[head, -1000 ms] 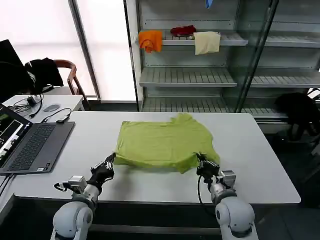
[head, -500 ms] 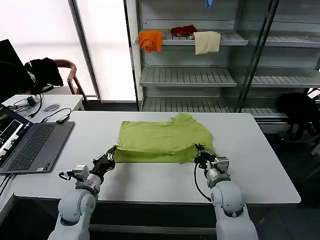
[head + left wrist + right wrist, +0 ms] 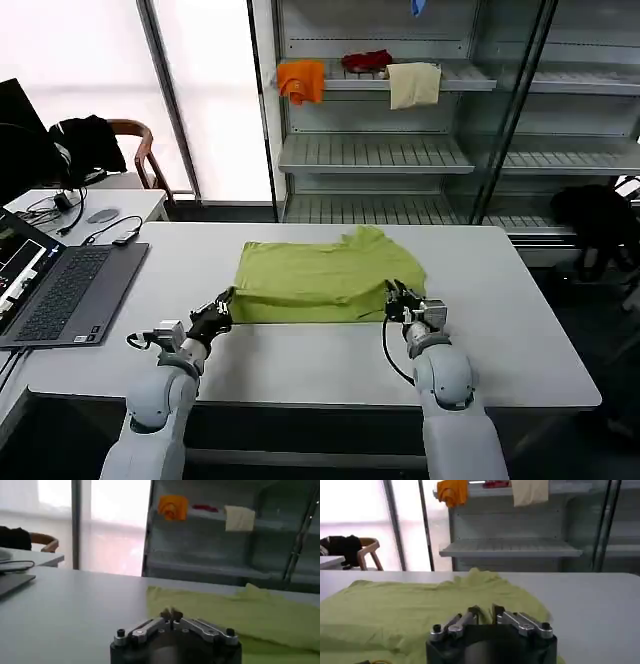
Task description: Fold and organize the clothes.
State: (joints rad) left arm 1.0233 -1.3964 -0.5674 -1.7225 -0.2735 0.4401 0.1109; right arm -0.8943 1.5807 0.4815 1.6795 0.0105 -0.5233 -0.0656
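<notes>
White surface [image 3: 300, 370], wide, matt; a shelf rack [image 3: 400, 155] stands behind it and a laptop [image 3: 60, 290] sits at the robot's left edge.

Lime T-shirt [image 3: 325, 280] lies flat at the middle of the surface, folded to a broad band, its near edge a straight doubled fold facing the robot. A lump of cloth, sleeve or collar, rises at the far right corner.

Left claw [image 3: 218, 312] is held a little above the surface at the near left corner of the shirt, touching or just beside the fold. Its fingertips [image 3: 171, 613] are wide open; whether cloth is caught between them cannot be told.

Right claw [image 3: 398, 300] sits at the near right corner, over the edge of the cloth. In the right wrist view its jaws stand a little apart, with nothing clearly held between them.

Handling, as judged: thin cotton, light, limp, no stiffness of its own. It will sag and crease between two grip points and drag easily on the smooth surface. Best taken at the two near corners through both layers, keeping the edge taut between the claws.
</notes>
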